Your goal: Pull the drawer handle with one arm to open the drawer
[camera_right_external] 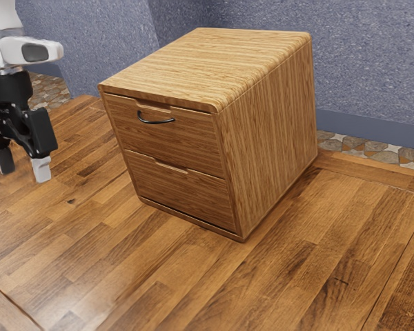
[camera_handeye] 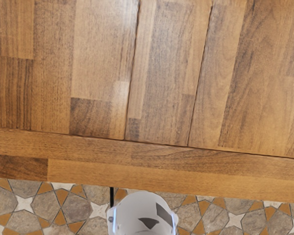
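The gripper hangs over the counter near its edge on the exterior view's left, with its fingers spread wide and nothing between them. The drawer handle is well apart from it, toward the exterior view's right, on the upper drawer of the cabinet. That drawer's front lies flush. The arm is cut off at the frame edge.
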